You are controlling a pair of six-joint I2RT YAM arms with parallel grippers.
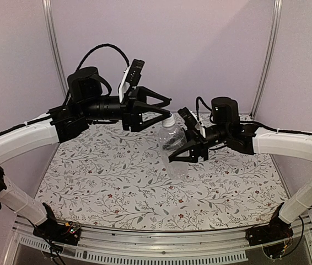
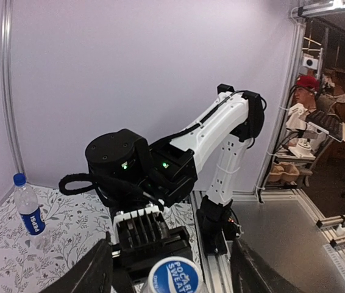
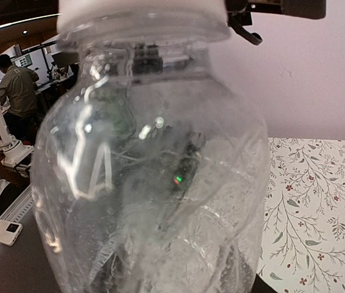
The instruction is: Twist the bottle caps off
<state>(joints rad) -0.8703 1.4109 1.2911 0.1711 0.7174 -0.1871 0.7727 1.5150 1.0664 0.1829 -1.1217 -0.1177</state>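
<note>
My right gripper (image 1: 181, 150) is shut on the plain clear bottle (image 1: 172, 144) and holds it upright above the table; this bottle fills the right wrist view (image 3: 154, 183). Its cap (image 1: 168, 118) has a blue printed top and a white rim (image 2: 175, 278). My left gripper (image 1: 168, 109) is open, with its fingers (image 2: 93, 274) spread wide on either side of the cap and apart from it. The slimmer bottle with the dark blue label (image 2: 30, 215) and a blue cap (image 2: 18, 179) stands on the table at the left of the left wrist view.
The table has a floral cloth (image 1: 117, 176). Lilac walls with metal posts (image 1: 53, 44) close in the back and sides. A metal rail (image 1: 161, 243) runs along the near edge. People and benches (image 2: 319, 122) stand beyond the cell.
</note>
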